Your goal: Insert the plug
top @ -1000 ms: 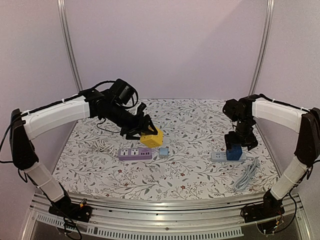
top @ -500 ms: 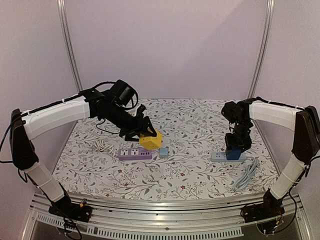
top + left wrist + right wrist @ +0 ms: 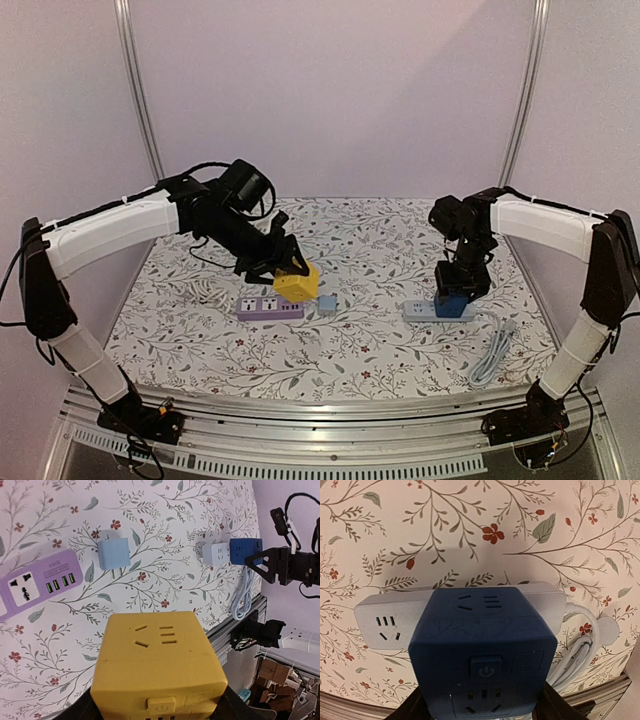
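Above right end of purple strip [image 3: 270,306], left jaws are gripping yellow cube [image 3: 159,665]; right jaws are apparently clamping blue cube [image 3: 482,650].

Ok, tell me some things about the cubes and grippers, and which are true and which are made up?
The left gripper holds the yellow cube. True.
The yellow cube is plugged into the purple power strip. False: it is held in the air, apart from the strip.
The blue cube sits on the grey power strip. True.
The right gripper holds the small light blue plug. False: that plug lies on the table beside the purple power strip; the right gripper is on the blue cube.
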Controlling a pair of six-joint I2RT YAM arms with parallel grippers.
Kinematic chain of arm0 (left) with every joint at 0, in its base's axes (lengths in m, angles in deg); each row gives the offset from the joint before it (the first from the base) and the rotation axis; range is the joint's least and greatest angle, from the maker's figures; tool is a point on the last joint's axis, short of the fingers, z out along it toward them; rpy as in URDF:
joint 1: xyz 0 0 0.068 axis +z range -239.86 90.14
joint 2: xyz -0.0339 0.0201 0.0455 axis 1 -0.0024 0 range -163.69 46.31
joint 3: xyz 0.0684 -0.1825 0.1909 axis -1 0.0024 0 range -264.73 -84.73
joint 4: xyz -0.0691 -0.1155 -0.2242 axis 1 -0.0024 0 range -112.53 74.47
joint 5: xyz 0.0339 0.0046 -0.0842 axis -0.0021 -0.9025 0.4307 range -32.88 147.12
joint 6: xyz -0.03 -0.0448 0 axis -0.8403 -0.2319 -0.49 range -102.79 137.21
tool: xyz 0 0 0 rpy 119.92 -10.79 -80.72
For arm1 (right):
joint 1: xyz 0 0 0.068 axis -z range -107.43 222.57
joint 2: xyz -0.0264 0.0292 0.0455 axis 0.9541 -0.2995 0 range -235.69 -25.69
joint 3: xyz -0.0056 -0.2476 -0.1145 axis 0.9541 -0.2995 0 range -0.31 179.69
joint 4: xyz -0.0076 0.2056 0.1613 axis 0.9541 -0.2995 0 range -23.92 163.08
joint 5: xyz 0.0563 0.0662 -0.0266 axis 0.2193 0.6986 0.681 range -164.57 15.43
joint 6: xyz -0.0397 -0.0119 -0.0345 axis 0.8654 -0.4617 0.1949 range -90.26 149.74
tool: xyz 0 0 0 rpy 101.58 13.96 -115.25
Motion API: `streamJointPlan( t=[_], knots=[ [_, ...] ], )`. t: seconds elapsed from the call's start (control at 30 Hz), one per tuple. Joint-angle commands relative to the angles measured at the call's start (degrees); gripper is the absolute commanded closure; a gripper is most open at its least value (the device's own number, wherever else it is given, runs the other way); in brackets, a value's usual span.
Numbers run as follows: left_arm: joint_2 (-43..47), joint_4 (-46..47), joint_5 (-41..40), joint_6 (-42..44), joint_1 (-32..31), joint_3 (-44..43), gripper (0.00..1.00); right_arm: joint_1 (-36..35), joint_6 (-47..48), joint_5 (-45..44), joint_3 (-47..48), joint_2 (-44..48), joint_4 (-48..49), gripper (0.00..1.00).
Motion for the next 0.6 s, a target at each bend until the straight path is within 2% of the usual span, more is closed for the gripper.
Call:
streamJointPlan(
  t=[0.0, 0.17, 0.23, 0.4, 0.57],
  knots=[
    [-0.2, -1.6, 0.2, -0.7, -0.7, -2.2, 1.00, -4.9, -5.8, 3.4, 4.1, -1.5, -1.8, 0.60],
    [-0.6, -3.0, 1.9, -2.7, -0.6, -4.4, 1.00, -10.7, -10.5, 3.5, 8.7, -5.1, -2.3, 0.60],
    [-1.0, -4.8, 1.7, -3.5, -0.5, -6.1, 1.00, -13.2, -12.5, 6.1, 11.2, -7.0, -2.1, 0.60],
    [-1.9, -7.5, 1.7, -7.1, -0.5, -8.3, 1.00, -19.5, -19.3, 10.0, 16.8, -11.5, 2.8, 0.59],
    [-2.7, -9.8, 0.8, -8.0, -0.7, -9.8, 1.00, -21.0, -21.5, 11.2, 20.8, -15.6, 3.9, 0.57]
  ],
)
